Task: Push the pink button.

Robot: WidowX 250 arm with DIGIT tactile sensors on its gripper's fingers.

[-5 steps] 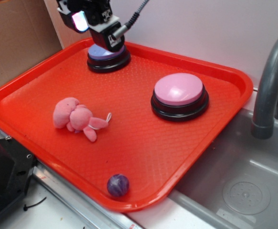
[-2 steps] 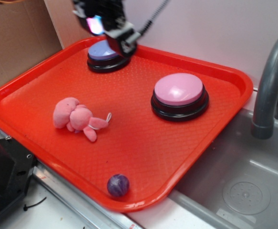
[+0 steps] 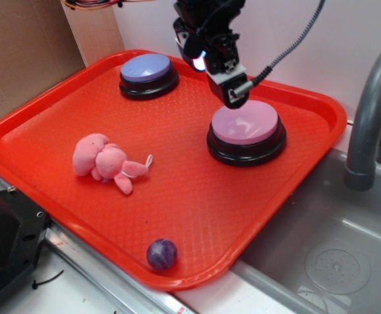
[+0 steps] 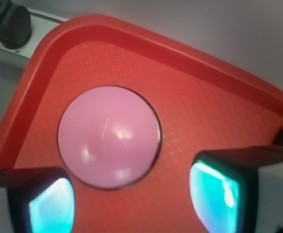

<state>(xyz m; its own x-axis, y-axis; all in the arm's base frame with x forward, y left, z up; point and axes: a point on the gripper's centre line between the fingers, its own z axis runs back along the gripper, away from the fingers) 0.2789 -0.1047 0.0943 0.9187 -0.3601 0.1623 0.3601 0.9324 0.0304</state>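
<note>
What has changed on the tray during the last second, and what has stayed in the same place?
The gripper moved from above the blue-purple button toward the right, and now hangs at the back edge of the pink button. It took hold of nothing. Both buttons, the pink plush toy and the small purple ball stayed where they were on the red tray.

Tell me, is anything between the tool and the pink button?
No. In the wrist view, only bare red tray shows between the tool and pink button.
</note>
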